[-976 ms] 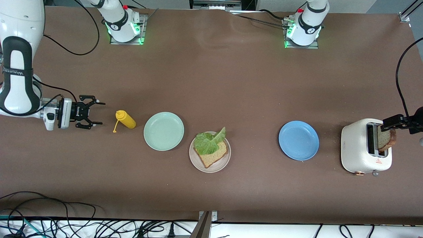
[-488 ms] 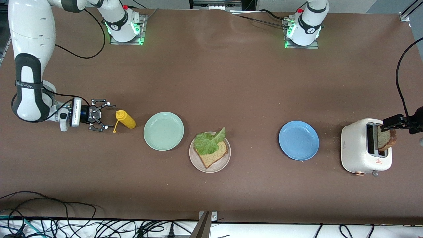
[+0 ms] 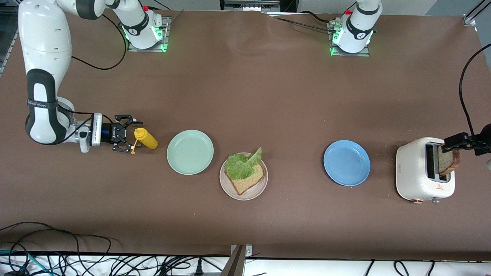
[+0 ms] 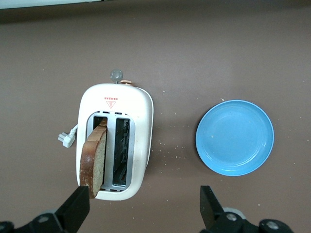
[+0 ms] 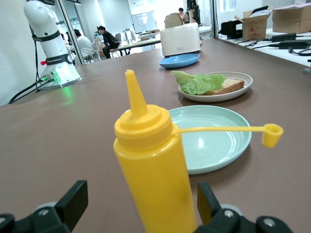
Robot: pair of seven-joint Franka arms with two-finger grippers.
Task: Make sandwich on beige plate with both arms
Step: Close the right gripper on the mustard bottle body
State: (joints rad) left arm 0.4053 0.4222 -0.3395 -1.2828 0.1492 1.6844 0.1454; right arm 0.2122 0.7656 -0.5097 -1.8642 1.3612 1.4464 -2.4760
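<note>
Bread and lettuce already lie on the beige plate at mid-desk, so I judge the sandwich half built: it lacks a top slice and possibly sauce. I have the right end effector low over the desk, held level, with its fingers spread either side of the mustard bottle; they are not touching it. The level approach suits a bottle that stands upright, as the right wrist view shows, with its cap hanging off on a tether, so the nozzle is ready to squeeze. The bottle stands beside the mint plate, toward the right arm's end of the desk. I have the left end effector poised above the toaster, fingers wide and empty, lined up with the slice standing in one slot. That slice is the likely top piece. The blue plate lies between toaster and beige plate, unused.
</note>
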